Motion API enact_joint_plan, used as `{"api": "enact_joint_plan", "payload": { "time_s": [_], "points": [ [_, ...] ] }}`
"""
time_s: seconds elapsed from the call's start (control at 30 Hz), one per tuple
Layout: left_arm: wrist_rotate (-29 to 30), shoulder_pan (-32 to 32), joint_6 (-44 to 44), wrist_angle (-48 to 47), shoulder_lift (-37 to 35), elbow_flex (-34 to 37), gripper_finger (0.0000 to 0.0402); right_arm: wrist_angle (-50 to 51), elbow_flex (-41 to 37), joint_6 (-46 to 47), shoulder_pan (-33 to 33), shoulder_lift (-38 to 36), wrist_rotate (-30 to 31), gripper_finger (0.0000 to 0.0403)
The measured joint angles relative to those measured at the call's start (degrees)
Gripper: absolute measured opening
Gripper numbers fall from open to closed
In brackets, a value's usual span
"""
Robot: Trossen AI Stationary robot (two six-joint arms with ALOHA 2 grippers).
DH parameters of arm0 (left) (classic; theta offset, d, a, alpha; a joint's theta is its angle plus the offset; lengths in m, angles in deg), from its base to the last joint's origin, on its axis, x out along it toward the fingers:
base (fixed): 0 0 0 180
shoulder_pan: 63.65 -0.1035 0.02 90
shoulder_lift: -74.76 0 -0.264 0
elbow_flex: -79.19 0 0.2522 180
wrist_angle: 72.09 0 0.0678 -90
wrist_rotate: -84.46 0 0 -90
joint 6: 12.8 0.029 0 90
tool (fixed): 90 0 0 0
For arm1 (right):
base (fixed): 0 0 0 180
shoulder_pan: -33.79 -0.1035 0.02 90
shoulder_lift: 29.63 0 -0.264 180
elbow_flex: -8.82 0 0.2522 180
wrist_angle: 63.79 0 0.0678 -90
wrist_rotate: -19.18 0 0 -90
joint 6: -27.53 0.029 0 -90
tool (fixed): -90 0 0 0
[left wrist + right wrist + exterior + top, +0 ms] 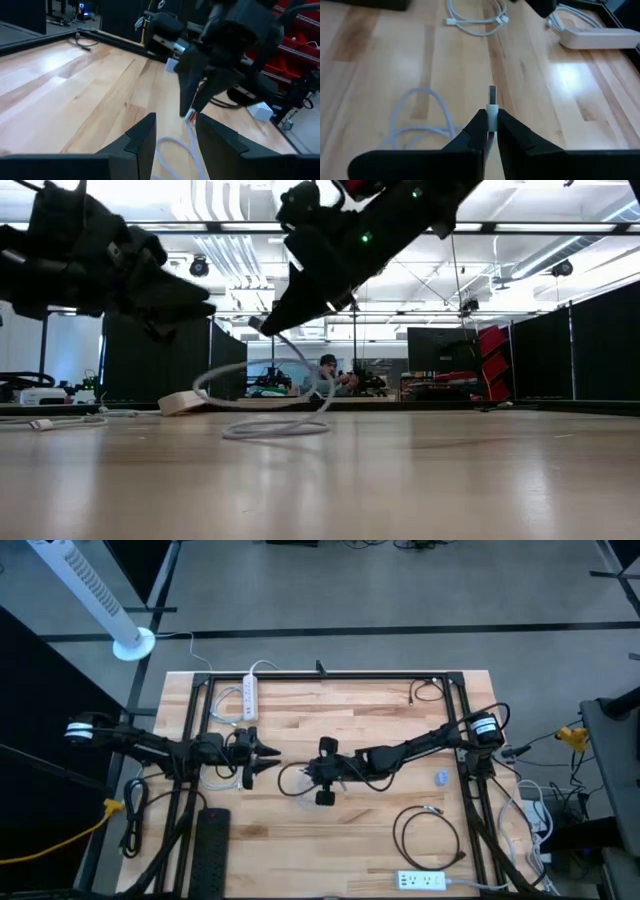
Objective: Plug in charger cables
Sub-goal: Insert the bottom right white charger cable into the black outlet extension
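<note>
The right gripper (pixel 490 131) pinches the metal-tipped plug of a thin white charger cable (pixel 415 127), its loop trailing on the pale wooden tabletop (pixel 530 60). The left gripper (pixel 175 140) hovers facing it, its 2 fingers parted and empty. Held so near its tip, the plug could twist or slip during insertion. The white rectangular power strip (pixel 600 37) lies well apart; beyond is a lit workshop.

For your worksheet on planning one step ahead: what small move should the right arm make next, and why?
Probably hold the plug out to the open left gripper. The right gripper is shut on the thin white charger cable, its metal plug tip pointing forward above the wooden table, not yet at any socket.
</note>
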Motion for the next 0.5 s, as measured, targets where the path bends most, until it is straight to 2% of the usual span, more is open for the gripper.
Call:
{"api": "enact_joint_plan", "payload": {
  "time_s": [0.3,0.5],
  "points": [
    [-0.1,2.1,8.8,-0.1,10.9,-7.3,0.0154,-0.6,-0.1,0.7,0.1,0.0,0.1,0.0016],
    [-0.2,2.1,10.0,-0.3,17.9,-10.4,0.0181,-0.5,0.0,1.9,0.1,0.0,0.1,0.0016]
  ]
}}
